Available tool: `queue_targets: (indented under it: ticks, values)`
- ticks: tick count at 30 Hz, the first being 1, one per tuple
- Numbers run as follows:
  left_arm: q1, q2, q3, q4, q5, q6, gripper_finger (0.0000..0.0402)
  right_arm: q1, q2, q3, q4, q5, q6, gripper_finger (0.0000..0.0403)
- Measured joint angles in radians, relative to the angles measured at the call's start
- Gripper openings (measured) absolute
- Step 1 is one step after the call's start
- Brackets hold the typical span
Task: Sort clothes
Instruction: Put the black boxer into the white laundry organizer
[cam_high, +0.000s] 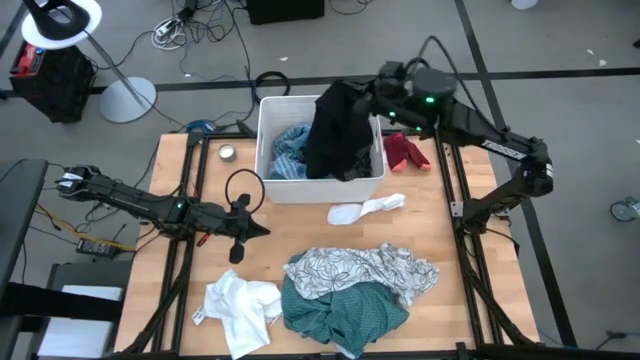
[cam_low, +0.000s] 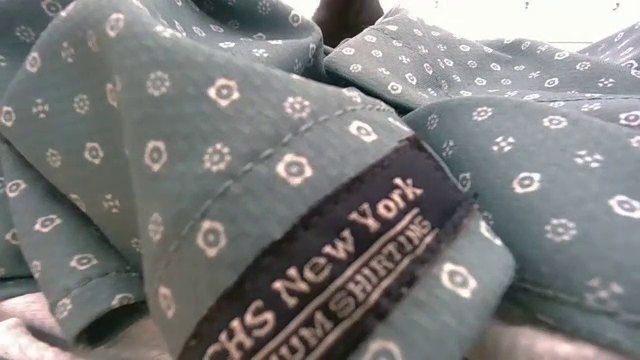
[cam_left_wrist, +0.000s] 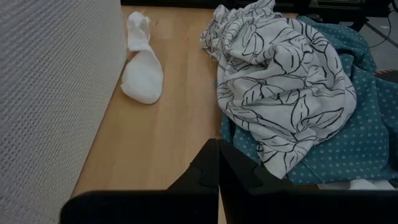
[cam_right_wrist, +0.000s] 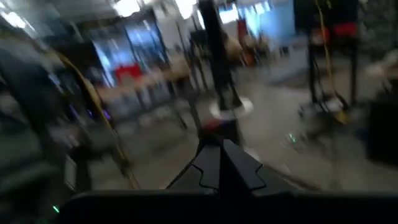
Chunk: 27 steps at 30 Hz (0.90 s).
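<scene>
My right gripper (cam_high: 366, 90) is shut on a black garment (cam_high: 338, 135) that hangs over the white bin (cam_high: 268, 120) at the table's far middle. Light blue and denim-blue clothes (cam_high: 290, 150) lie inside the bin. A red garment (cam_high: 405, 150) lies right of the bin. A white sock (cam_high: 365, 208) lies in front of it (cam_left_wrist: 142, 68). Nearer lie the leaf-print garment (cam_high: 365, 268) (cam_left_wrist: 280, 93), the teal one (cam_high: 340, 312) (cam_low: 200, 150) and a plain white one (cam_high: 240, 310). My left gripper (cam_left_wrist: 217, 152) (cam_high: 262, 230) hovers shut, left of the sock. My right gripper holds the black garment by its top end (cam_high: 350, 92), with the fingers level and coming from the table's right. The garment hangs below the fingers, and its lower part (cam_high: 345, 165) hangs into the bin. The wrist view does not show the contact.
A small round metal thing (cam_high: 227, 153) lies left of the bin, and a black cable loop (cam_high: 245, 188) lies by my left arm. The bin's wall (cam_left_wrist: 50, 93) stands close beside my left gripper. Bare wood (cam_high: 300, 235) shows between the bin and the near clothes.
</scene>
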Motion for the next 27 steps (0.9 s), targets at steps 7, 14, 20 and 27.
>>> queue_targets:
  ticks: [7,14,20,27]
  values:
    - [0.0,0.0,0.0,-0.001,0.0,0.003,0.0004,-0.033,0.105,0.0,-0.242,-0.003,0.035,0.0002]
    - [0.0,0.0,0.0,-0.001,-0.015,0.003,0.0004,-0.033,0.268,0.0,-0.416,-0.004,0.058,0.0002]
    - [0.0,0.0,0.0,-0.001,-0.015,0.003,0.0004,-0.057,0.419,0.0,-0.472,-0.063,0.115,0.0003]
    - [0.0,0.0,0.0,-0.001,-0.014,0.0,0.0004,-0.117,0.56,0.0,-0.47,-0.201,0.249,0.0009]
